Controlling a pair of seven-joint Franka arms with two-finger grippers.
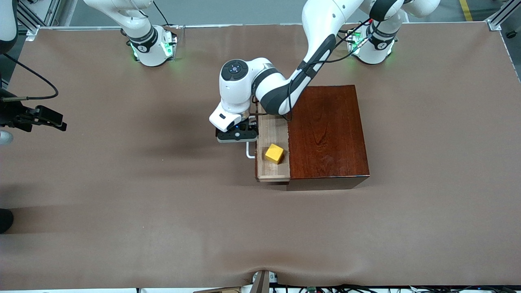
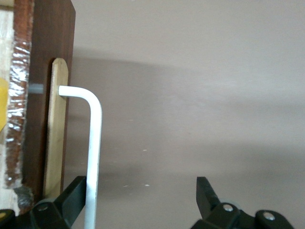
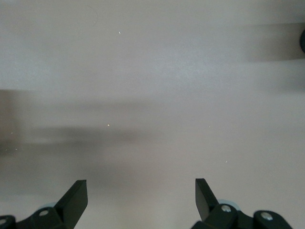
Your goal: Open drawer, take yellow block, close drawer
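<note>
The dark reddish-brown box (image 1: 327, 130) stands mid-table with its pale-wood drawer (image 1: 270, 134) pulled part way out toward the right arm's end. The yellow block (image 1: 274, 153) lies in the drawer. My left gripper (image 1: 237, 136) is low at the drawer's white handle (image 1: 249, 150). In the left wrist view the handle bar (image 2: 94, 143) runs between the open fingers, close to one finger (image 2: 71, 195); the left gripper (image 2: 143, 193) holds nothing. My right gripper (image 3: 141, 195) is open and empty over bare table, waiting at the right arm's end (image 1: 53, 120).
The brown mat (image 1: 163, 203) covers the whole table. Both arm bases (image 1: 152, 47) stand along the edge farthest from the front camera. The left arm's forearm reaches over the box's corner. Cables lie along the edge nearest the front camera.
</note>
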